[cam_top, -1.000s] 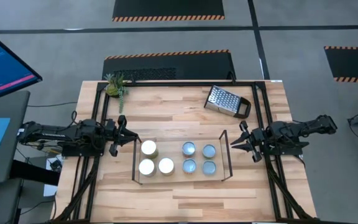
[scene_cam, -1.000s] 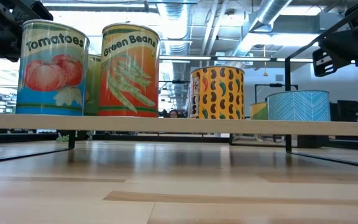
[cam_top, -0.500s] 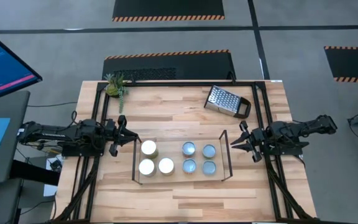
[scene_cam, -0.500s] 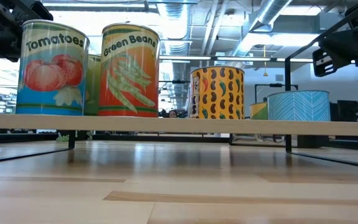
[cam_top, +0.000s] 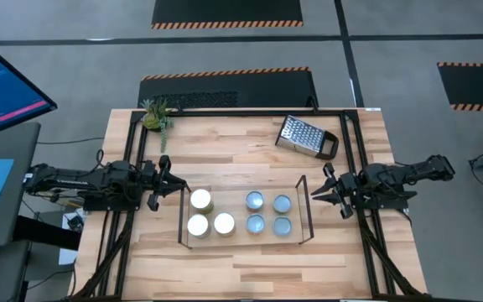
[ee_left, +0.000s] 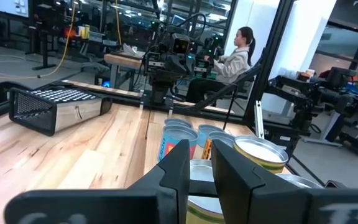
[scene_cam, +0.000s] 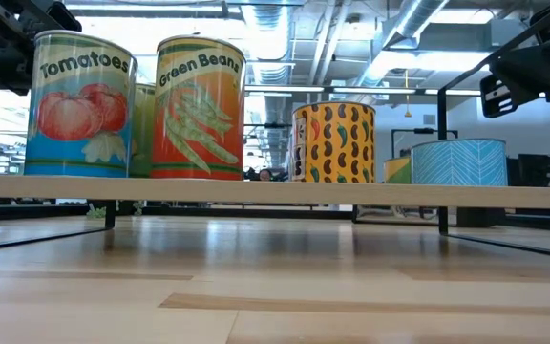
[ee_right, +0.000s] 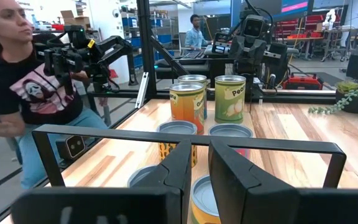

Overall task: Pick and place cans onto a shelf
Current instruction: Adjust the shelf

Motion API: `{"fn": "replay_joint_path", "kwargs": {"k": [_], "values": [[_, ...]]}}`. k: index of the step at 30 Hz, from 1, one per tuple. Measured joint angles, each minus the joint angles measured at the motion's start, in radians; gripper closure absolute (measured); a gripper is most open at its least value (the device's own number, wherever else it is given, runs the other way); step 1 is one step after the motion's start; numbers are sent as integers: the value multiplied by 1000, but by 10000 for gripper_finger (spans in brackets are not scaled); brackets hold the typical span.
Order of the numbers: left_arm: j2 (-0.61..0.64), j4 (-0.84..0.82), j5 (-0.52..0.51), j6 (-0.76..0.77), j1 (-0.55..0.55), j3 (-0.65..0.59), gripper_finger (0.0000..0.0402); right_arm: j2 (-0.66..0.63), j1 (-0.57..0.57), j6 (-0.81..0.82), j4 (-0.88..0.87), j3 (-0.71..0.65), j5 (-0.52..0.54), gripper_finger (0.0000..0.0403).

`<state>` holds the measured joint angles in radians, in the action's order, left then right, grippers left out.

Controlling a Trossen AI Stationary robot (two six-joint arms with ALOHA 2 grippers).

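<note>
Both grippers' jaws are seen slightly parted and empty: the left gripper (cam_top: 168, 186) is held just off the shelf's (cam_top: 243, 245) left end, the right gripper (cam_top: 324, 191) just off its right end. Seven cans (cam_top: 225, 223) are stood on the wooden base inside the black wire frame: tall white-topped tins, labelled Tomatoes (scene_cam: 79, 105) and Green Beans (scene_cam: 199, 110), on the left, shorter silvery-blue-topped ones on the right.
</note>
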<state>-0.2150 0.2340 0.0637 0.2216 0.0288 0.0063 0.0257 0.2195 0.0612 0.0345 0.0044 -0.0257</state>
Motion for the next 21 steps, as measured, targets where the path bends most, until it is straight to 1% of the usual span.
{"fn": "replay_joint_path", "kwargs": {"k": [21], "values": [[0, 0, 0, 6, 0, 0, 345, 0, 0, 0, 0, 0, 0, 321]]}}
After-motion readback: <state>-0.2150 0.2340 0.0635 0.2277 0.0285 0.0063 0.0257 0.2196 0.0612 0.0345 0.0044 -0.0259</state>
